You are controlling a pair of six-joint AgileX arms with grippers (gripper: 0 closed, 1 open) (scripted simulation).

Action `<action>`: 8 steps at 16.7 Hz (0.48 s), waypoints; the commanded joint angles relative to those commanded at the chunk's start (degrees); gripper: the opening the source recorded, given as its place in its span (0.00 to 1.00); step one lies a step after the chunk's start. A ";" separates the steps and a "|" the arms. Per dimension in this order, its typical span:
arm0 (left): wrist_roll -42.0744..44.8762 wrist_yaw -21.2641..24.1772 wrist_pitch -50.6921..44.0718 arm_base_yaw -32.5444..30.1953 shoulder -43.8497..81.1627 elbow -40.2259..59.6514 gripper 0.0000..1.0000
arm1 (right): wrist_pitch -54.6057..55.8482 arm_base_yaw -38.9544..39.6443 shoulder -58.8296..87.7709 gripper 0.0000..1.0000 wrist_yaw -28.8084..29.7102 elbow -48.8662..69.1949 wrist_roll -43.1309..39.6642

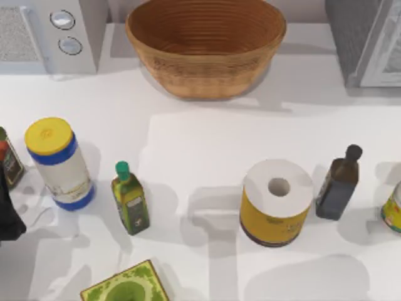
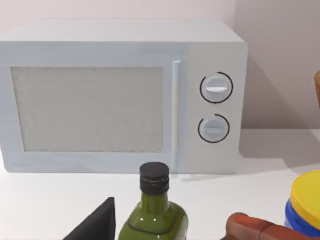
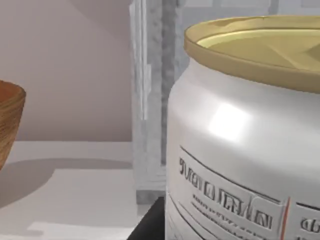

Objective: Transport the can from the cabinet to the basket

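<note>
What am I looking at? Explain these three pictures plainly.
This is a simulated two-armed AgileX robot at a white table. One picture looks down from above; the others come from wrist cameras. The left arm sits at the table's left edge. Standing there: a tan woven wicker basket, a white two-knob microwave, a grey speckled cabinet, a yellow-lidded jar, a green bottle, a paper roll, a dark bottle. The right wrist camera faces a silver-white can. Whether anything is held, I cannot tell.

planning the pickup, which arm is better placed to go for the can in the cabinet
Right, probably. The cabinet stands at the table's right rear, close ahead in the right wrist view; the left arm sits at the far left edge, facing the microwave.
</note>
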 joint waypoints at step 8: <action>0.00 0.00 0.00 0.00 0.00 0.00 1.00 | 18.84 10.36 35.72 0.00 14.02 32.60 -0.55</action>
